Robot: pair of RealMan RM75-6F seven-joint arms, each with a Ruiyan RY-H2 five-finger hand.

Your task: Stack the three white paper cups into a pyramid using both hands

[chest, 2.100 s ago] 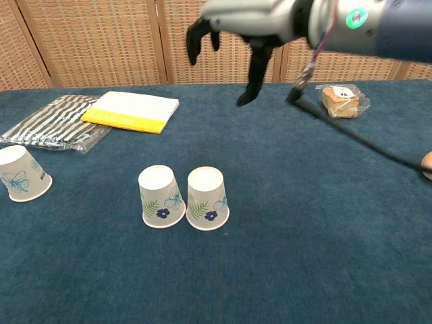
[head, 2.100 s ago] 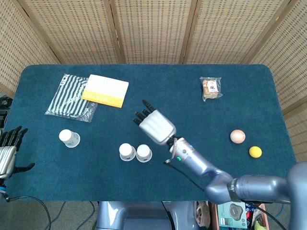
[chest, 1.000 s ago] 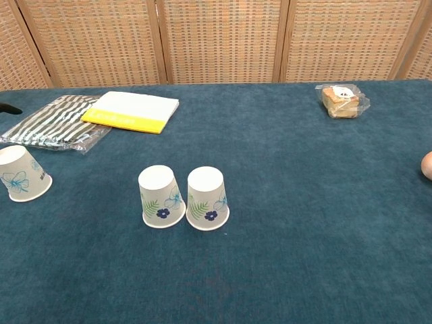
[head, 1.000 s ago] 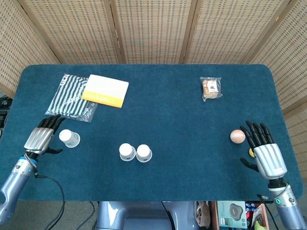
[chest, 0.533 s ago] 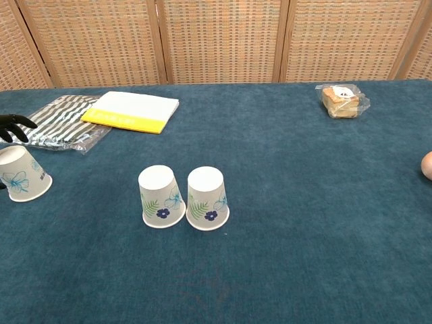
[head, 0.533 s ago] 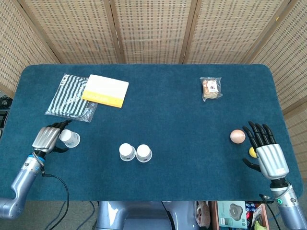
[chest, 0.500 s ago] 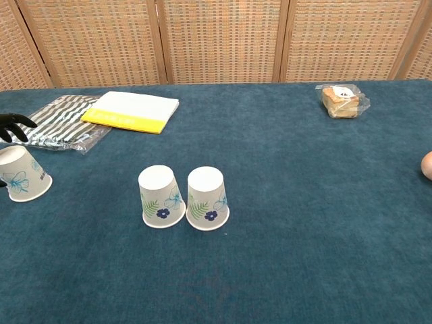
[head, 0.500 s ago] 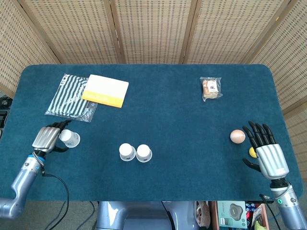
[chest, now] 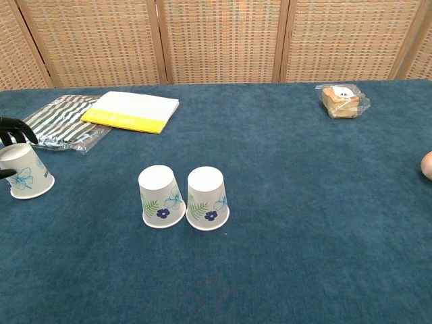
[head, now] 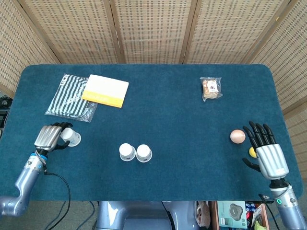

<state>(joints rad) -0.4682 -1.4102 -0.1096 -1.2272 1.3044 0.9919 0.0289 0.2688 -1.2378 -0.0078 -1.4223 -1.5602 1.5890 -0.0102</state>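
Two white paper cups (head: 126, 152) (head: 143, 153) stand upside down, side by side, near the table's front middle; the chest view shows them touching (chest: 161, 196) (chest: 207, 198). The third cup (head: 72, 137) sits upside down at the front left, shown in the chest view as cup (chest: 27, 177). My left hand (head: 49, 136) wraps its fingers around this cup; only its dark fingers (chest: 12, 128) show in the chest view. My right hand (head: 266, 151) hovers at the front right edge with fingers spread and nothing in it, outside the chest view.
A striped bag (head: 72, 96) and a yellow-and-white pad (head: 105, 90) lie at the back left. A wrapped snack (head: 211, 88) lies at the back right. A pinkish ball (head: 237, 136) and a yellow ball (head: 253, 152) sit beside my right hand.
My right arm withdrew from over the middle to the front right edge. My left hand came in from the left, closed around the lone cup, and nudged it slightly right.
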